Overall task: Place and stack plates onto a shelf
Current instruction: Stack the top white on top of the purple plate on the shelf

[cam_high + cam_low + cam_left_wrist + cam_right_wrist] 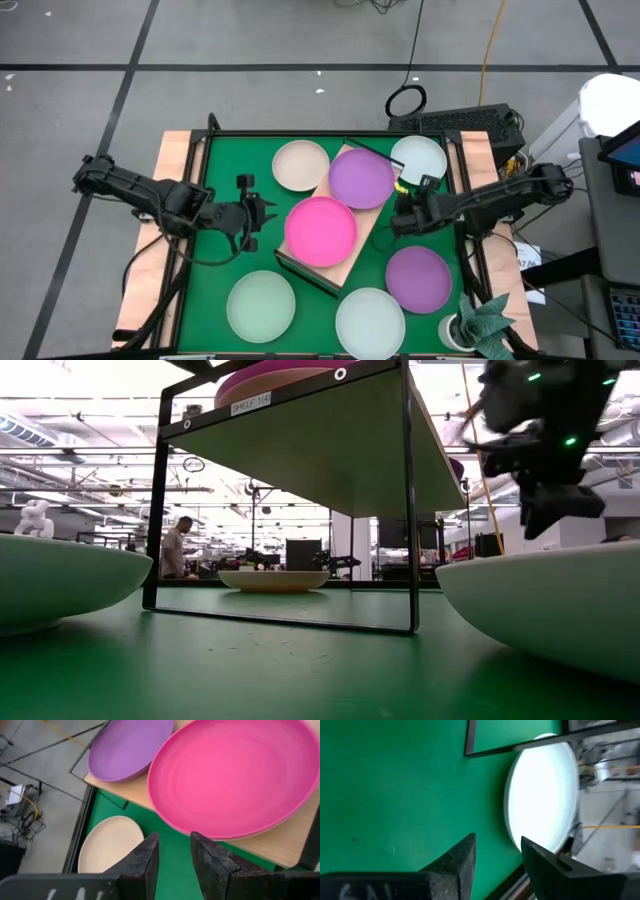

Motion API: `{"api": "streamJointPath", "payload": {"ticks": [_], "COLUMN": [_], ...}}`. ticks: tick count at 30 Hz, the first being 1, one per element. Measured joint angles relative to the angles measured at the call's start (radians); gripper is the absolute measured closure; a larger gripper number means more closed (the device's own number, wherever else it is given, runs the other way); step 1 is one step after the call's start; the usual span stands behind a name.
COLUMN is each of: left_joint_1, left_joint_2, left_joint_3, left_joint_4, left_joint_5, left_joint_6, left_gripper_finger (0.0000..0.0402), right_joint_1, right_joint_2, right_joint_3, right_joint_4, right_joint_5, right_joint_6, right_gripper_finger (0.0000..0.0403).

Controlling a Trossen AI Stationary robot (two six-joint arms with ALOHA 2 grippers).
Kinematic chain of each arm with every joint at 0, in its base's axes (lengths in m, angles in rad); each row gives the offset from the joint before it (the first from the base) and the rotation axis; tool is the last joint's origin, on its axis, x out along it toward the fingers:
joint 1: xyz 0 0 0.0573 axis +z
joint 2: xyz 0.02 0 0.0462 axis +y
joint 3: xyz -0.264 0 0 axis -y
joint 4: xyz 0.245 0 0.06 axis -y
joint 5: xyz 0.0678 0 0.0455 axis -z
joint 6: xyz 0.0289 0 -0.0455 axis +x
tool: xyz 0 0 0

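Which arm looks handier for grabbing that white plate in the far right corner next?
Probably the right. Its gripper hangs open right beside the white plate, which shows in its wrist view. The left gripper, also open, sits across the shelf, next to the magenta plate.

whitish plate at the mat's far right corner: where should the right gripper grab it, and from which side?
Probably by the rim. The whitish plate lies flat and shallow on the green mat, so only its thin raised edge offers a pinch. Take the edge nearest the right gripper, which is empty with jaws open, one jaw inside the rim and one outside; that side is away from the shelf.
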Motion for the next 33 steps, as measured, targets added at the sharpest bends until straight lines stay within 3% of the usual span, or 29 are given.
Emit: {"api": "streamJointPath", "payload": {"ticks": [8, 15, 23, 30, 33], "left_joint_1": [0.005, 0.005, 0.005, 0.005, 0.005], "left_joint_2": [0.000, 0.000, 0.001, 0.001, 0.001], "left_joint_3": [0.000, 0.000, 0.000, 0.000, 0.000], "left_joint_4": [-0.004, -0.054, -0.050, -0.048, -0.048], "left_joint_5": [0.000, 0.000, 0.000, 0.000, 0.000], "left_joint_6": [0.003, -0.026, -0.030, -0.035, -0.035], "left_gripper_finger": [0.0284, 0.0284, 0.0284, 0.0284, 0.0284], "right_joint_1": [-0.191, -0.290, -0.408, -0.502, -0.543], "right_joint_2": [-0.030, -0.200, -0.341, -0.325, -0.300], "right_joint_3": [0.000, 0.000, -0.032, -0.032, -0.032], "right_joint_4": [0.051, 0.057, 0.083, 0.093, 0.114], "right_joint_5": [-0.074, -0.166, -0.168, -0.295, -0.303], "right_joint_6": [-0.231, -0.470, -0.478, -0.523, -0.498], "right_gripper_finger": [0.0281, 0.0282, 0.0282, 0.0282, 0.0282]}}
